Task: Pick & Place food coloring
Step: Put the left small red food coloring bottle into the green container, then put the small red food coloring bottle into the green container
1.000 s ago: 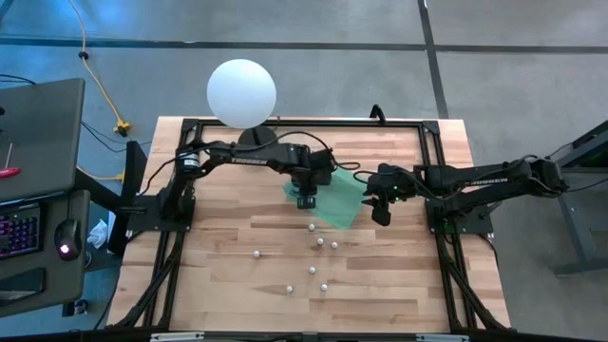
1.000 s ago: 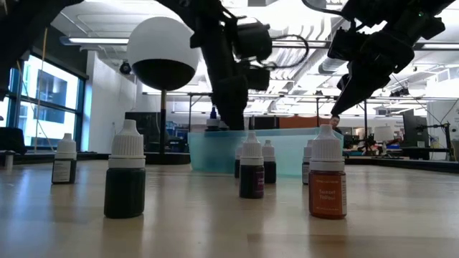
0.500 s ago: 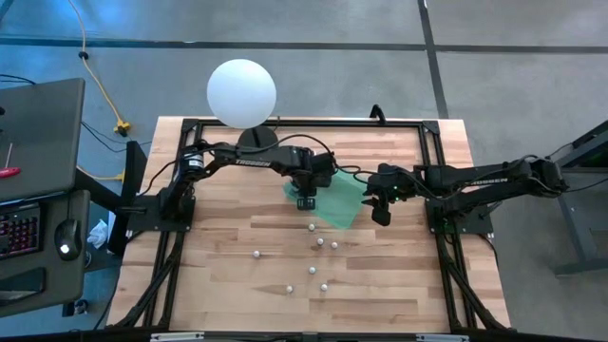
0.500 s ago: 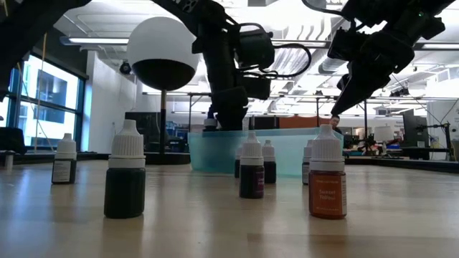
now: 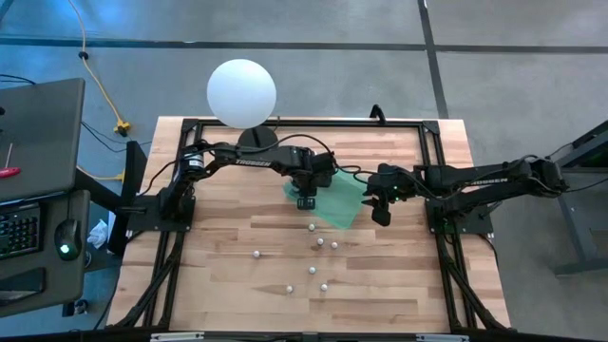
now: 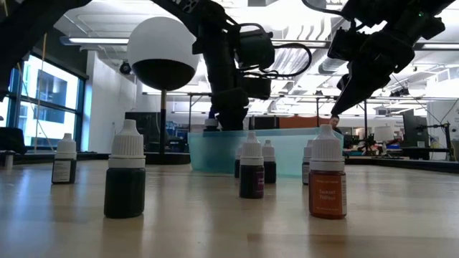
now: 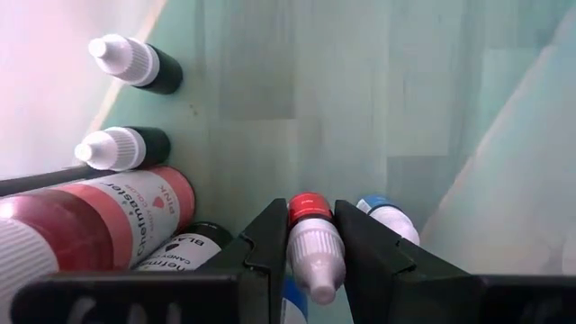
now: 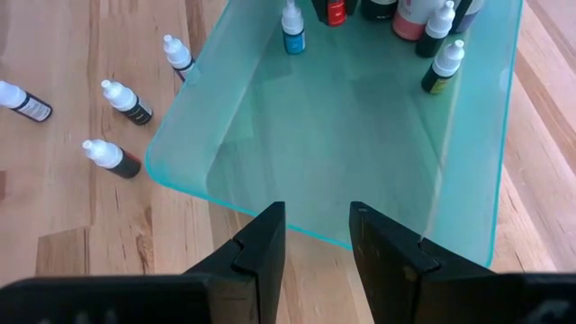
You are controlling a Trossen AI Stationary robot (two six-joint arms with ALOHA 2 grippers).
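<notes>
My left gripper (image 5: 306, 201) hangs over the green tray (image 5: 334, 207), shut on a red food coloring bottle (image 7: 311, 209) with a white cap. More bottles are in the tray: two dark ones (image 7: 121, 147), a larger pink one (image 7: 117, 211) and a blue-topped one (image 7: 385, 216). Several loose bottles (image 5: 320, 243) stand upright on the wood nearer the front edge; the low view shows them close (image 6: 125, 175). My right gripper (image 5: 382, 217) hangs open above the tray's right edge (image 8: 317, 211), with nothing between its fingers. My left gripper pinches the bottle's red body (image 7: 310, 203), just below the white cap, between its two fingers. The fingers come steeply from above, and the cap points back up between them. The fingers and the bottle hide whether the base rests on the tray floor.
A big white ball on a black stand (image 5: 241, 92) sits at the table's far edge, left of the tray. A black frame (image 5: 432, 142) runs around the tabletop. Bare wood lies left of the loose bottles (image 5: 218, 228).
My left gripper has sunk a little toward the tray, taking the bottle down with it, and has then kept still.
</notes>
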